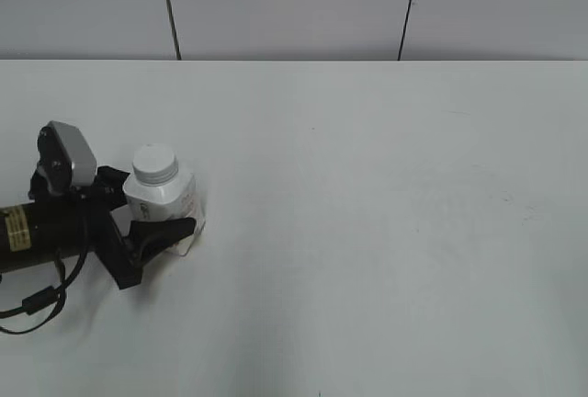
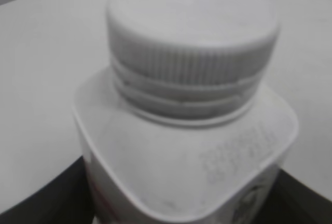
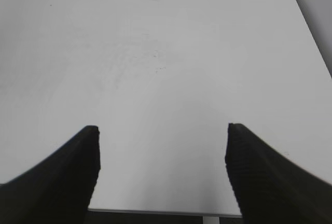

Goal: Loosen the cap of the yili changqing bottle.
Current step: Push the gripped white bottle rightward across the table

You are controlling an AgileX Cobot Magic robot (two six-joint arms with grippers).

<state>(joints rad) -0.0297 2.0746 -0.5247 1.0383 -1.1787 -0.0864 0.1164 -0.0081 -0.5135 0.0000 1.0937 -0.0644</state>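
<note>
The yili changqing bottle [image 1: 168, 199] is a small squat white bottle standing at the table's left side, with a bit of red on its label. Its ribbed white cap [image 1: 154, 163] sits on the neck. My left gripper [image 1: 156, 204] comes in from the left with one black finger on each side of the bottle's body, shut on it. In the left wrist view the bottle [image 2: 171, 167] and cap [image 2: 192, 32] fill the frame, with the dark jaws [image 2: 179, 216] at both lower corners. My right gripper [image 3: 162, 130] is open and empty over bare table, out of the exterior view.
The white table [image 1: 386, 232] stretches to the right of the bottle, with a grey panelled wall behind it. The table's near edge [image 3: 155, 212] shows just under my right gripper's fingers.
</note>
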